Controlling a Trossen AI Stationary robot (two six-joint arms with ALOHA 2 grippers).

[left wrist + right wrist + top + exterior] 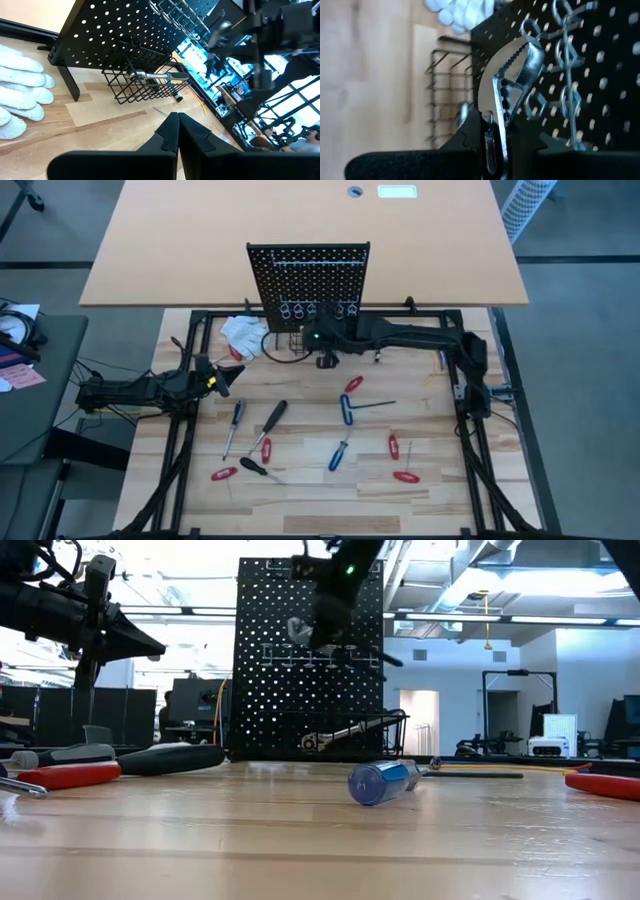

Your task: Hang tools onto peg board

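Fingers of the right gripper [495, 145] clamp pliers [512, 85], serrated tips against a silver ring [532, 27] on the peg board [308, 270]. Left gripper [176, 131] hovers over the tabletop [300, 490], fingers pressed together, empty. Wrench [157, 77] lies in the basket [135, 87].

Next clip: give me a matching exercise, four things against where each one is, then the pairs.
Things:
1. pliers
2. wrench
3. white gloves
4. blue T-shaped key

Places:
A. lying flat on the wooden table, mid-table
B. in the wire basket on the peg board
C. on the table beside the board's foot
D. held in the right pincer up against the board's rings

Pairs: 1-D, 2-B, 3-C, 4-A
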